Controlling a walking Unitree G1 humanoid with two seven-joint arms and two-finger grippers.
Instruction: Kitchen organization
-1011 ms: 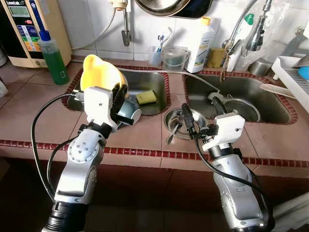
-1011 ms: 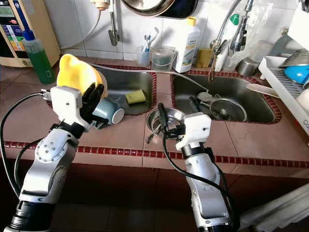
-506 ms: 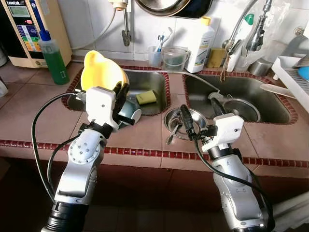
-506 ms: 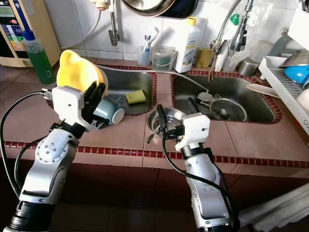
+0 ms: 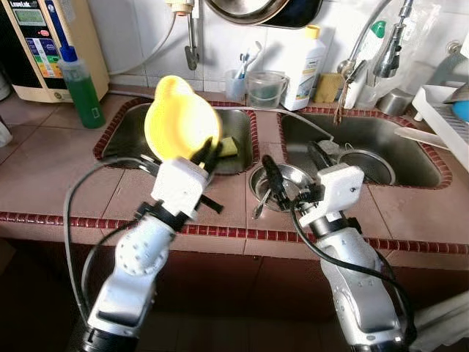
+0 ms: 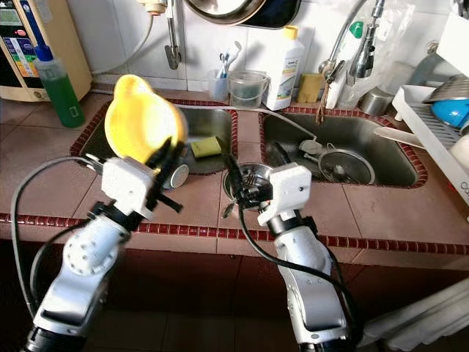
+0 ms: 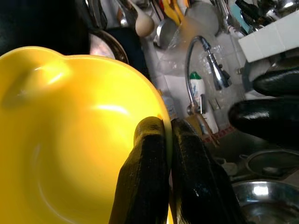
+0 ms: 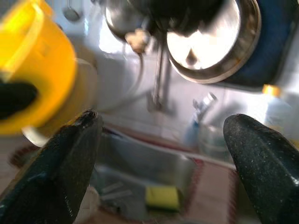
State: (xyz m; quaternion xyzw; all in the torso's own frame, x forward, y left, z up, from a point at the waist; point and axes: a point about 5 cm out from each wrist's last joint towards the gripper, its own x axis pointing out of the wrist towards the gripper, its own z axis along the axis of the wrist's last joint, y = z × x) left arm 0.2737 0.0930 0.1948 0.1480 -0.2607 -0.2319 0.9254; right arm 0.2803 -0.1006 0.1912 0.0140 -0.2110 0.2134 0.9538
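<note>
Nearest us, our two silver arms rose from below the front edge of the tiled counter (image 5: pixel 51 158). Our left gripper (image 5: pixel 207 155) was clamped on the rim of the yellow bowl (image 5: pixel 180 126), one black finger inside and one outside, as its wrist view showed, fingers (image 7: pixel 145 186) pressed together on the thin wall. The bowl was held up on edge above the gripper, its hollow turned toward us, over the near rim of the left sink (image 5: pixel 238 121). The left forearm slanted up and to the right, elbow low by the counter's front edge.

Our right gripper (image 5: pixel 293 170) held nothing; its two fingers stood well apart, pointing away and to the left over the steel dish (image 5: pixel 293 176) that sat on the counter strip between the two sinks. The right forearm rose nearly upright.

Behind the left gripper, a grey mug (image 6: pixel 176 176) lay on its side at the left sink's near rim. One yellow-green sponge (image 5: pixel 228 147) lay in that sink. The right sink (image 5: pixel 410 158) held a round metal strainer (image 5: pixel 368 163).

Along the back edge we counted one green bottle (image 5: pixel 80 84), one white bottle (image 5: pixel 304 66), two clear containers (image 5: pixel 264 88) and one tap (image 5: pixel 366 40). A dish rack (image 5: pixel 447 117) stood at the right edge.
</note>
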